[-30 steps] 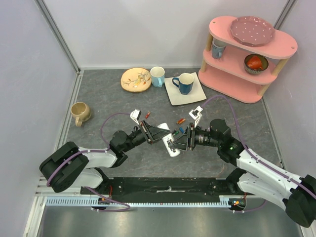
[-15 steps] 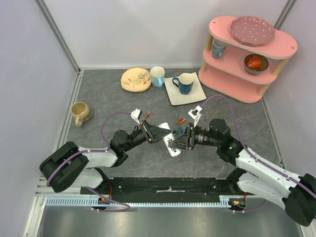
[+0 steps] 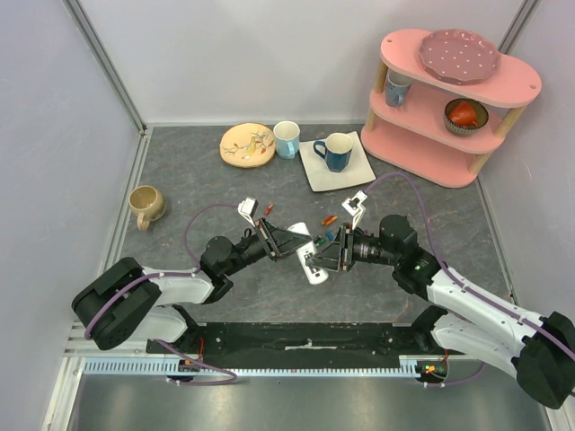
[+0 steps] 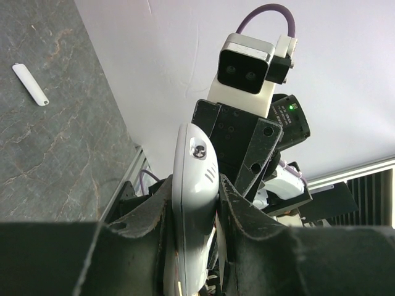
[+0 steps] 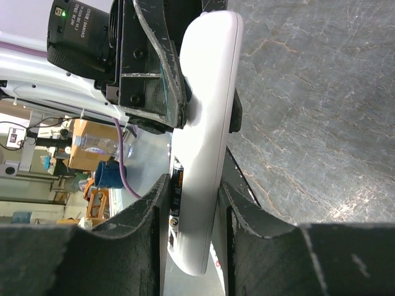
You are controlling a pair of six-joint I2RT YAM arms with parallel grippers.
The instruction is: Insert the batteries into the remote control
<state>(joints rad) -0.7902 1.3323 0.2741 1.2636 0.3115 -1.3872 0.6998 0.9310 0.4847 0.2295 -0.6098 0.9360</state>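
Observation:
The white remote control [image 3: 314, 272] is held off the table between both arms at the centre. My left gripper [image 3: 298, 244] is shut on one end of it; in the left wrist view the remote [image 4: 194, 154] stands between the fingers [image 4: 148, 216]. My right gripper [image 3: 316, 258] is part open at the other end [image 5: 207, 92], one finger against a dark battery [image 5: 176, 185] lying in the remote's recess. On the table lie a red-orange battery [image 3: 268, 208], another red-orange one [image 3: 330, 219], a green one [image 3: 318, 240] and a blue one [image 3: 330, 236].
A small white cover piece [image 4: 29, 84] lies on the grey table. At the back stand a patterned plate [image 3: 247, 145], a light blue cup [image 3: 287, 138] and a blue mug on a white tray [image 3: 350, 171]. A pink shelf [image 3: 449, 90] stands back right, a beige mug [image 3: 146, 205] at left.
The right arm has edged very slightly to the left. The left gripper stays shut on the remote control; the right has narrowed but is still part open.

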